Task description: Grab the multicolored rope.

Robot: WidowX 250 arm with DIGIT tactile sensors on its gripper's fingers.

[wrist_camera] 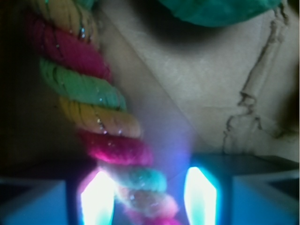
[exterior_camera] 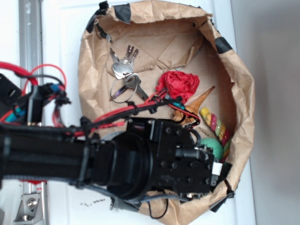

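The multicolored rope (wrist_camera: 93,101), a thick twist of yellow, pink and green strands, runs from the upper left of the wrist view down between my fingers. My gripper (wrist_camera: 150,197) is open around its lower end. The rope lies close against the left fingertip (wrist_camera: 98,199), and a gap shows before the right one (wrist_camera: 201,194). In the exterior view the rope (exterior_camera: 215,124) lies at the right inside wall of the paper bag. My gripper (exterior_camera: 218,165) sits just below it, mostly hidden by the black wrist.
A green ball (exterior_camera: 213,146) sits right beside the gripper and shows as a green ball (wrist_camera: 220,11) at the top of the wrist view. A crumpled red paper ball (exterior_camera: 178,84), an orange cone (exterior_camera: 199,101) and keys (exterior_camera: 123,68) lie inside the brown paper bag (exterior_camera: 89,70). Red cables (exterior_camera: 117,115) run along the arm.
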